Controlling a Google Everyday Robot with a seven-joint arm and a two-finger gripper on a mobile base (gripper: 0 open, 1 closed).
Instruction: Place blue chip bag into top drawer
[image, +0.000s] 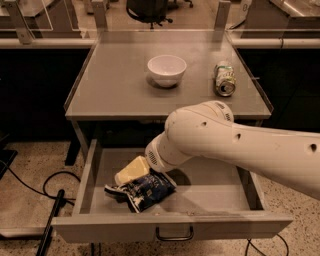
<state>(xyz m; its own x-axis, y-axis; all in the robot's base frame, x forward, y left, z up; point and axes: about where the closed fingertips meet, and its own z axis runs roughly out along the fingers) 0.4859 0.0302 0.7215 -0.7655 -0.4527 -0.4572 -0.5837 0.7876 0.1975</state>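
The bag (145, 189) lies flat on the floor of the open drawer (172, 227), toward its left front, with the gripper (131, 171) just at its upper left edge — whether spread or closed, I cannot tell — while a bowl (167, 69) and can (225, 80) rest on the table (115, 85) above.

The bulky white arm (250, 145) stretches in from the right, bends at a rounded joint and angles down to the left. Its ribbed wrist (157, 155) points downward — the pale gripper (131, 171) sits low inside the open top drawer (225, 220), toward its left half.
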